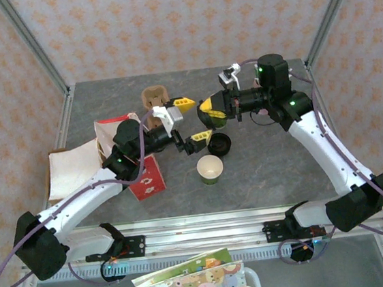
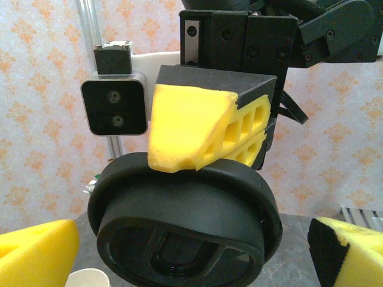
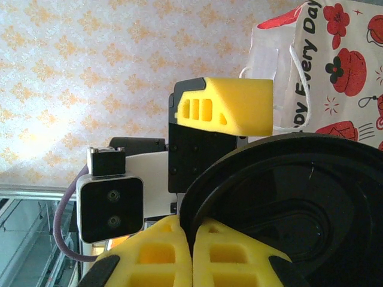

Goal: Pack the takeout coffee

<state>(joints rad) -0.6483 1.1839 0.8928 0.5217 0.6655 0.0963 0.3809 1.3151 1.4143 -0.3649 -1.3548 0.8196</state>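
Observation:
The takeout coffee is in view. My right gripper (image 1: pixel 208 107) (image 3: pixel 192 239) is shut on the rim of a black plastic lid (image 1: pixel 213 118) (image 3: pixel 299 203) and holds it on edge above the table. My left gripper (image 1: pixel 192 122) (image 2: pixel 191 254) stands wide open, facing it. The lid (image 2: pixel 185 227) hangs between the two yellow fingertips (image 2: pixel 33 254) without touching them. A lidless green paper cup (image 1: pixel 210 169) with a cream inside stands upright on the table just in front. Its rim (image 2: pixel 90 278) peeks in below the lid.
A second black lid (image 1: pixel 220 142) lies on the table beside the cup. A brown cup carrier (image 1: pixel 153 96) sits at the back. A red-and-white printed bag (image 1: pixel 146 180) (image 3: pixel 335 72) lies under the left arm, a white paper (image 1: pixel 71 170) to its left.

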